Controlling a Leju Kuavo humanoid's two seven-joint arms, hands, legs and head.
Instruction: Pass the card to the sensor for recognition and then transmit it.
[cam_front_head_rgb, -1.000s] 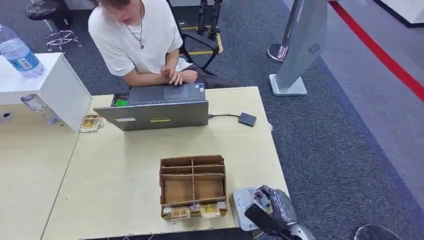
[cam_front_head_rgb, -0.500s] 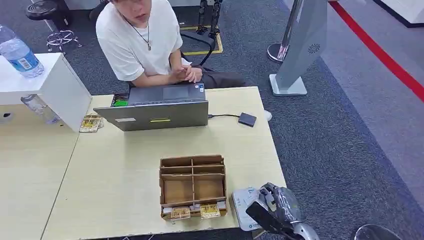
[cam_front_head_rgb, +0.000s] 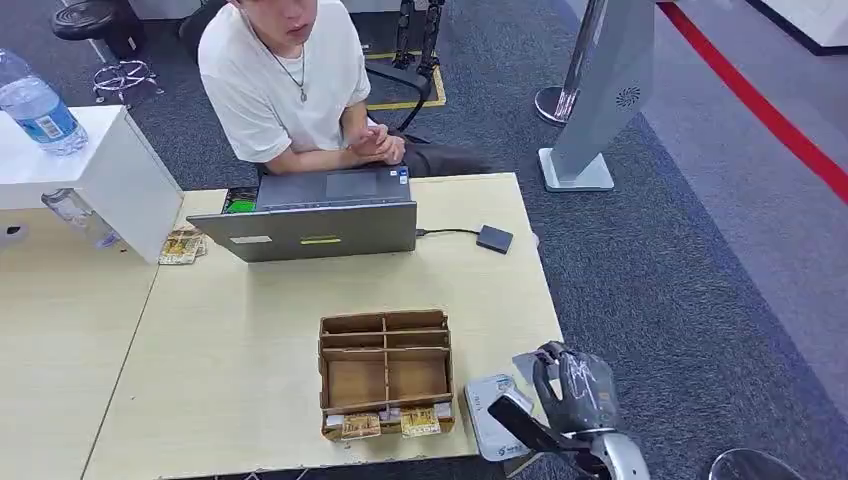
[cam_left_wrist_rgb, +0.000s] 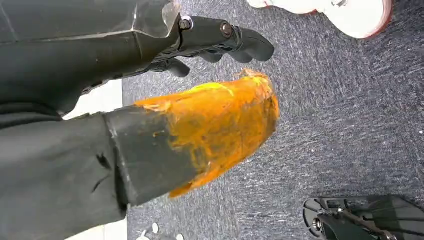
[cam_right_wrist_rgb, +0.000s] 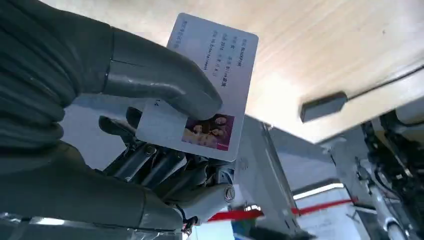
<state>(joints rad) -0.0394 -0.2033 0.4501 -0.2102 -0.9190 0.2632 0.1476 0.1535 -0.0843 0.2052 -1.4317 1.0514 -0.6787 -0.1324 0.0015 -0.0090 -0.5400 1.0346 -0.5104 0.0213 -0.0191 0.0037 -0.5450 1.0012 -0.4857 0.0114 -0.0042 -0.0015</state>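
Note:
My right hand (cam_front_head_rgb: 575, 390) hovers by the table's near right corner, just past its edge. It holds a white card (cam_right_wrist_rgb: 210, 85) with a small photo on it; the thumb (cam_right_wrist_rgb: 165, 87) presses on the card's face and the dark fingers lie behind. In the head view the card (cam_front_head_rgb: 524, 365) shows as a pale corner left of the hand. A white flat device (cam_front_head_rgb: 488, 418) lies on the table directly below and left of the hand. A small black box (cam_front_head_rgb: 494, 238) on a cable sits farther off, right of the laptop (cam_front_head_rgb: 315, 225). My left hand (cam_left_wrist_rgb: 225, 42) hangs over carpet, holding nothing.
A divided wooden box (cam_front_head_rgb: 385, 365) stands mid-table with card packs (cam_front_head_rgb: 382, 423) in its front slot. A person (cam_front_head_rgb: 290, 80) sits behind the laptop, hands clasped. A water bottle (cam_front_head_rgb: 35, 105) stands on a white block (cam_front_head_rgb: 110, 175) at left. A grey floor stand (cam_front_head_rgb: 600, 100) rises at right.
My right hand has lifted off the white device and shifted slightly right and away, carrying the card. The person took their hands off the laptop, sat up and clasped them.

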